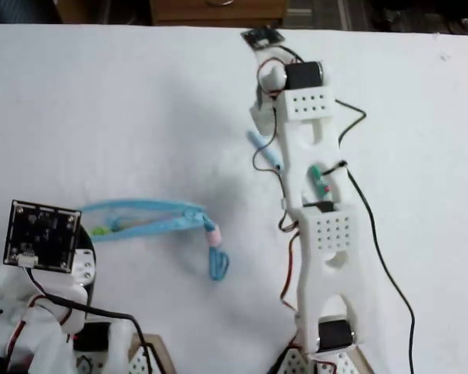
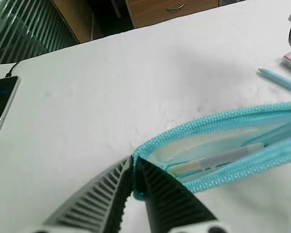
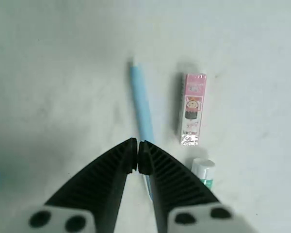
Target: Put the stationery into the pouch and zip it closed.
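The pouch (image 1: pixel 140 218) lies open on the table (image 1: pixel 140 101), with a pale pen-like item inside. It is soft, light fabric and would likely sag or slide if pushed, so the firmer zip edge at its end offers the best hold. The left gripper (image 2: pixel 134 167) is pinched closed on that end corner. Well apart lie a blue pen (image 3: pixel 141 104), a pink box (image 3: pixel 193 109) and a white-green item (image 3: pixel 203 171). The pen looks thin, hard and probably slippery, and is best pinched mid-barrel. The right gripper (image 3: pixel 137 150) hangs over it, jaws together, holding nothing.
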Robot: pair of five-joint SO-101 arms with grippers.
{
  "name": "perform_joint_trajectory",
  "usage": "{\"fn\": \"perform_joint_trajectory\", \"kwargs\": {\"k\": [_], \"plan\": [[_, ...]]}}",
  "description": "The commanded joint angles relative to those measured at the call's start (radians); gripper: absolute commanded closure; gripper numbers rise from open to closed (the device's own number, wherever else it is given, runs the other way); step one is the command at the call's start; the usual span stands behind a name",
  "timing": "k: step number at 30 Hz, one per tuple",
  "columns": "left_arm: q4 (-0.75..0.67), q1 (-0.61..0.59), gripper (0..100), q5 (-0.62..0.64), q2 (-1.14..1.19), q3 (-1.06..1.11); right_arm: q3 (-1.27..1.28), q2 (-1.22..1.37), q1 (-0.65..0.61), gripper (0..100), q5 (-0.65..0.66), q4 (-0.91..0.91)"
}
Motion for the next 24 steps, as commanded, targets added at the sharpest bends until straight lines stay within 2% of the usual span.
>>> {"fn": "perform_joint_trajectory", "kwargs": {"k": [1,3,5,7,9,18,20,22,24], "plan": [[0.015,-0.001,98,0.002,0.01,0.035,0.009,-0.073,0.041,98.0,-0.005,-0.039],[0.015,0.001,98,0.002,0.01,0.035,0.02,-0.065,0.07,94.1,-0.005,-0.142],[0.015,0.001,98,0.002,0.01,0.035,0.035,-0.028,0.085,84.3,-0.005,-0.237],[0.015,0.001,98,0.002,0.01,0.035,0.04,0.022,0.085,73.8,-0.005,-0.283],[0.015,-0.002,98,0.002,0.01,0.035,0.038,0.082,0.076,68.8,-0.006,-0.305],[0.021,-0.005,98,0.003,0.01,0.026,0.026,0.298,0.07,69.3,-0.005,-0.522],[0.021,-0.005,98,0.003,0.008,0.029,-0.008,0.295,0.067,74.8,-0.005,-0.498],[0.02,-0.005,98,0.003,0.008,0.031,-0.077,0.297,0.061,86.0,-0.003,-0.447],[0.02,-0.005,98,0.003,0.008,0.029,-0.14,0.298,0.054,95.8,0.058,-0.397]]}}
